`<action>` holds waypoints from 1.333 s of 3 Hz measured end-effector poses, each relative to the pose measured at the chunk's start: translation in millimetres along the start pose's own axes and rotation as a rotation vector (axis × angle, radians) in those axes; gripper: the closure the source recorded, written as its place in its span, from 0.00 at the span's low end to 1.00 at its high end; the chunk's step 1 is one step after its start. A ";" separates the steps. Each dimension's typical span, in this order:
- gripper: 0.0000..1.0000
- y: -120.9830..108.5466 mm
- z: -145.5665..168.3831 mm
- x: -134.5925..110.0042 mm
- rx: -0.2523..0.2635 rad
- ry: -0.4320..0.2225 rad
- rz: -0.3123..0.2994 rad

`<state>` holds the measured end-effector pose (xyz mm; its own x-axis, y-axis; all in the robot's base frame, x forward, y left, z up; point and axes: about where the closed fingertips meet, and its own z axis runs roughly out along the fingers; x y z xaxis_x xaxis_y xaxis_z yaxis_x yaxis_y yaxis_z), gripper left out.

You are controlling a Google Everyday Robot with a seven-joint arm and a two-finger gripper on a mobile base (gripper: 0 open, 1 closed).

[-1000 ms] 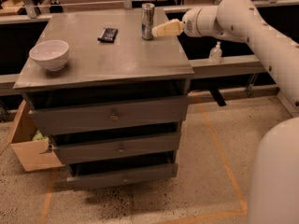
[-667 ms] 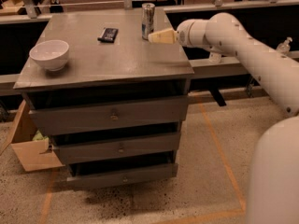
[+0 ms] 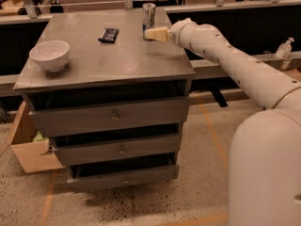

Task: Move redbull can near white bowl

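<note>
End effector [image 3: 156, 33], tan-tipped and carried on the white jointed arm [image 3: 230, 60], is positioned over the far right part of the grey metal table [image 3: 108, 67], low against the right side of the can. Whether it is apart or together cannot be told, and no clamping on the can can be confirmed.

From left to right:

1. The plain round glossy white bowl [image 3: 49, 54] is set upright near the left edge of the table.
2. The flat black rectangular object [image 3: 108, 34] lies farther back, near the middle.
3. The tall slim silver redbull can [image 3: 149, 15] stands upright well in from the far edge, just right of the black object and well apart from the bowl.

Progress is judged as follows. The approach to the can is almost complete, but no part of the transfer has been done. Four steps are left: a grip is to be secured, the can is to be carried leftward past the black object, it is to be set down upright beside the bowl, and it is to be released.
</note>
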<state>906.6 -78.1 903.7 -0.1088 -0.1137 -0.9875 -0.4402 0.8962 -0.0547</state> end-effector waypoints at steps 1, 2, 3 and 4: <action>0.00 -8.2 16.2 -11.8 -0.003 -0.027 -0.034; 0.00 0.8 35.0 -17.7 -0.079 -0.029 -0.058; 0.00 8.2 51.3 -30.9 -0.143 -0.053 -0.076; 0.00 12.7 64.6 -42.5 -0.177 -0.086 -0.071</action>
<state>963.3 -34.1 935.4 0.0016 -0.1299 -0.9915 -0.5949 0.7969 -0.1054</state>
